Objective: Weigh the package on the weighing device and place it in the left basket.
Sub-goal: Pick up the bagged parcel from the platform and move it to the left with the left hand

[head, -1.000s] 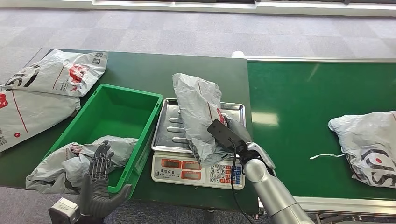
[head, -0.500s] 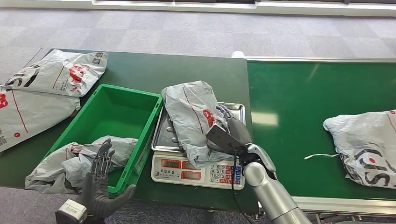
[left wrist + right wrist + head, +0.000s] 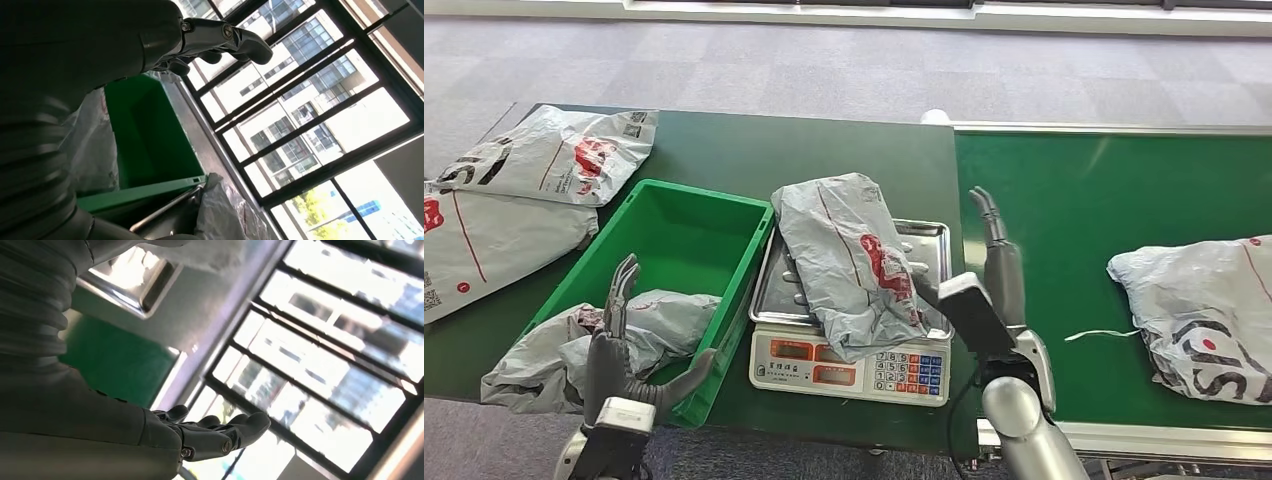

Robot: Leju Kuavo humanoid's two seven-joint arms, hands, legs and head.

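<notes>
- Head view: grey courier package with red print lies across the steel pan of the weighing scale; its near edge droops over the scale's front, touching the top of the keypad panel.
- Scale stands on the dark green tabletop, just right of the green plastic basket; basket rim and scale pan are almost touching.
- Right robot hand is raised just right of the scale, over the seam between tabletop and green conveyor belt. Fingers straight, pointing away toward the far side, spread; it has hold of nothing and is apart from the package.
- Right wrist view: same hand flat and extended, nothing in the palm; corner of the scale pan seen beyond it.
- Left robot hand is up at the near left corner of the basket, fingers extended upward, thumb out to the side, nothing held.
- Left wrist view: left fingers only slightly curled, palm vacant; basket wall visible past them.
- Crumpled grey bag hangs over the basket's near left rim, partly inside, partly on the tabletop.
- Two more grey packages lie on the tabletop far left of the basket.
- Another grey package rests on the conveyor belt at the right, well apart from the scale.
</notes>
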